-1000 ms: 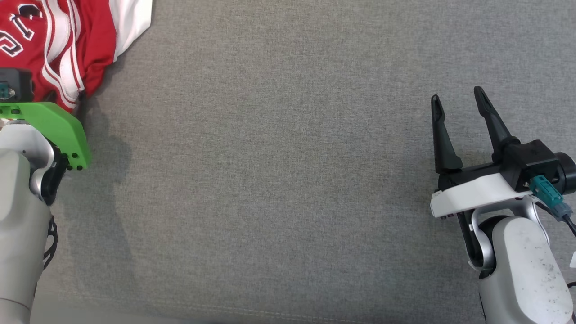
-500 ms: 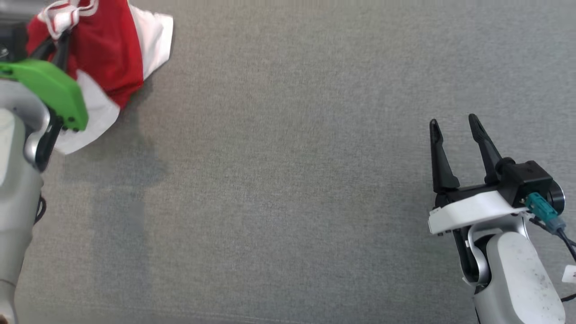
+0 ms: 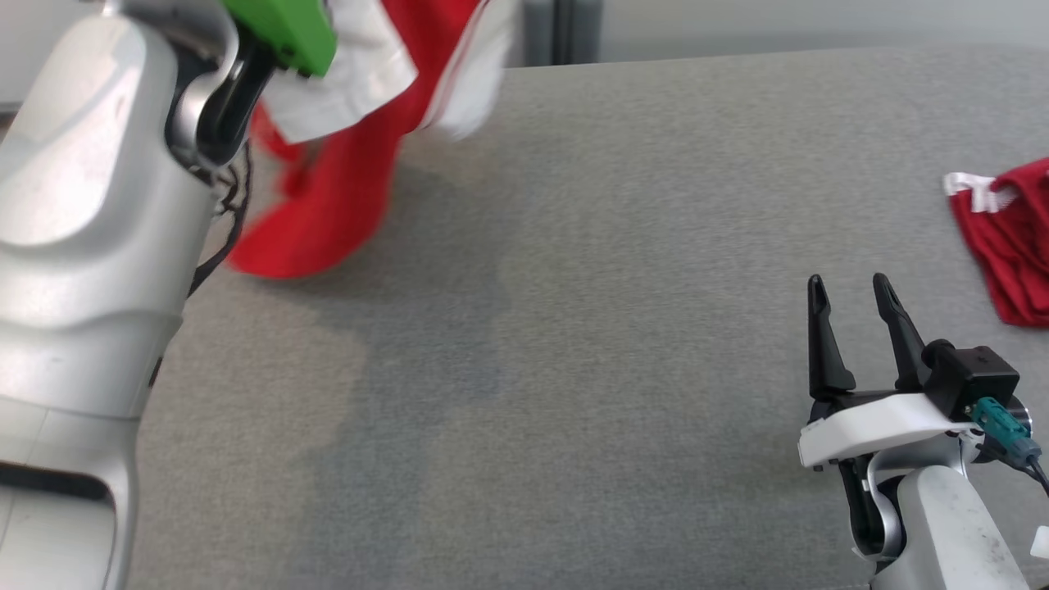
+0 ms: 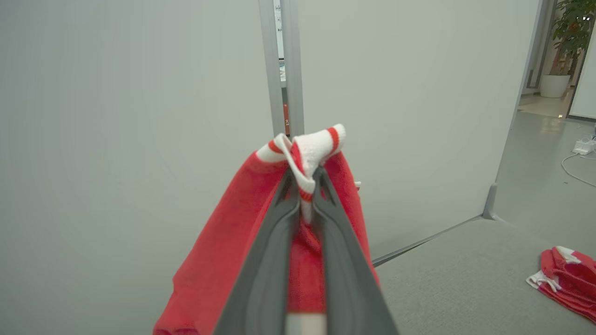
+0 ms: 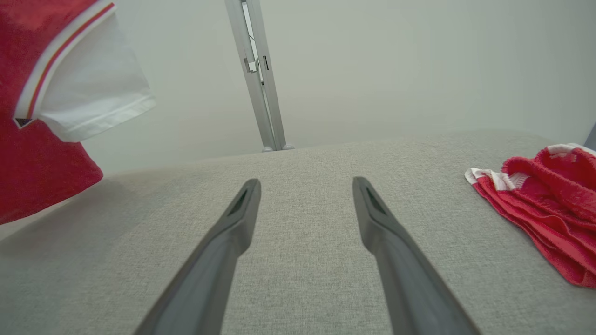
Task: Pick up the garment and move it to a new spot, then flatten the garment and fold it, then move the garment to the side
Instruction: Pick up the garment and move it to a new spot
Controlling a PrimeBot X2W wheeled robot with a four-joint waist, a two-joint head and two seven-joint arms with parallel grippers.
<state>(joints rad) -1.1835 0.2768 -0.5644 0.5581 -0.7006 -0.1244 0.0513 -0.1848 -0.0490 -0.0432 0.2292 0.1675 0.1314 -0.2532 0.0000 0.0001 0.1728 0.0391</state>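
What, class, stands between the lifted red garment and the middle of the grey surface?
Nothing visible. The left hand is shut on the red garment; the second red cloth lies far right on the grey surface, beyond the open right hand.

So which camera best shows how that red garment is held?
The left wrist view: the left gripper is shut on the garment at its striped trim. Head view shows it hanging, blurred; right wrist view shows a sleeve.
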